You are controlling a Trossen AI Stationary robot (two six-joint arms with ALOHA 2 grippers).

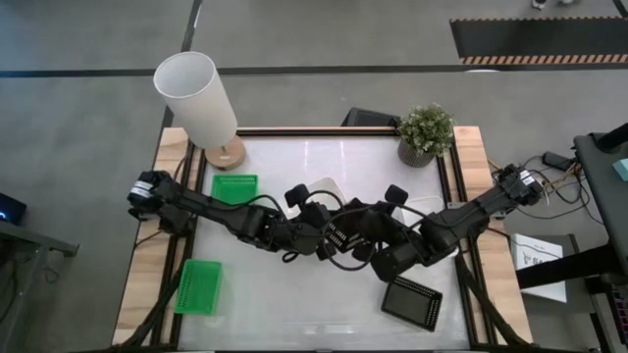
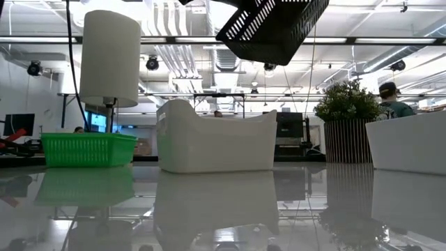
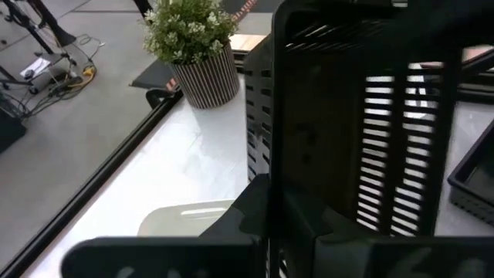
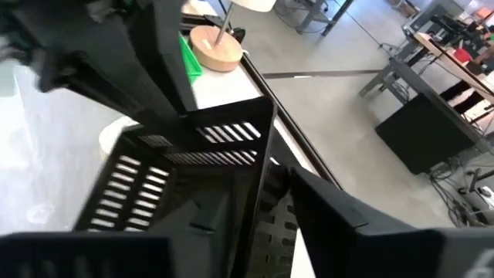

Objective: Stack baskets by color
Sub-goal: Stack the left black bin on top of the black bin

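A black mesh-sided basket [image 1: 338, 234] hangs above the table's middle, tilted in the low view [image 2: 273, 26]. My left gripper [image 1: 324, 235] is shut on it. My right gripper [image 1: 365, 245] is open beside it on the right. In the right wrist view its fingers [image 4: 363, 224] stand on either side of the basket's end wall [image 4: 224, 147]. A second black basket [image 1: 412, 301] lies flat at the near right. Two green baskets [image 1: 234, 186] [image 1: 199, 286] lie at the left. Two white baskets [image 1: 324, 189] [image 1: 429, 207] show partly under the arms. My left gripper pinches one wall of the black basket [image 3: 278, 177] between its two fingers, coming from the table's left and slanting down. The basket is lifted clear of the table and tilted. The gripper's own body hides the fingertips.
A tall white lampshade [image 1: 196, 98] on a wooden foot stands at the far left corner, and a potted plant [image 1: 425, 132] at the far right. A person [image 2: 391, 97] shows in the room beyond the table. Bare tabletop [image 1: 294, 304] lies near the front middle.
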